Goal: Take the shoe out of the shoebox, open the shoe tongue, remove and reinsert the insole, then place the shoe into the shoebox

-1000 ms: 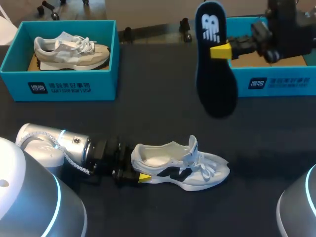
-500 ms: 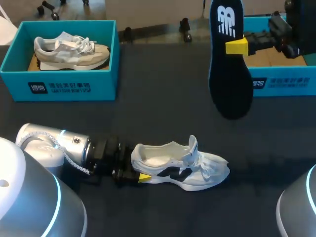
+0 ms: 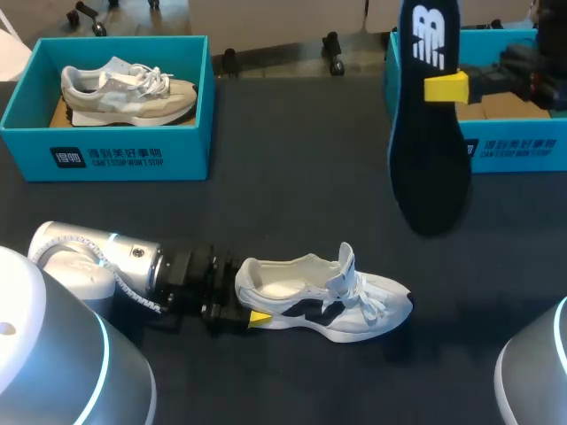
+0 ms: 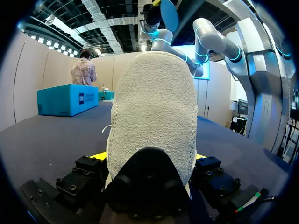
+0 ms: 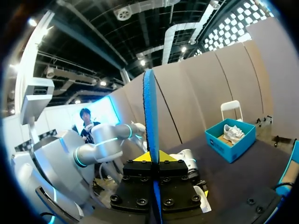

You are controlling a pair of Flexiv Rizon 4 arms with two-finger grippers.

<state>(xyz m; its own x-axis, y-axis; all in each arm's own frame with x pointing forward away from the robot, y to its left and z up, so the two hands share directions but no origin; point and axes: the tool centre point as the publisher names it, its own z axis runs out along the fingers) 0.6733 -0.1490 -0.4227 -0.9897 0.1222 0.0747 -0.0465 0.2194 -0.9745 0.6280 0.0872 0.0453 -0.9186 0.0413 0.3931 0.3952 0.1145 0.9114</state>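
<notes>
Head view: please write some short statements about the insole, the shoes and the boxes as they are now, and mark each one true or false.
1. The right pincer holds the insole in the air. True.
2. The white shoe lies inside the right shoebox. False: it lies on the table, outside the boxes.
3. The left pincer grips the white shoe at its heel. True.
4. The box at the left is empty. False: a beige shoe lies in the left shoebox.
</notes>
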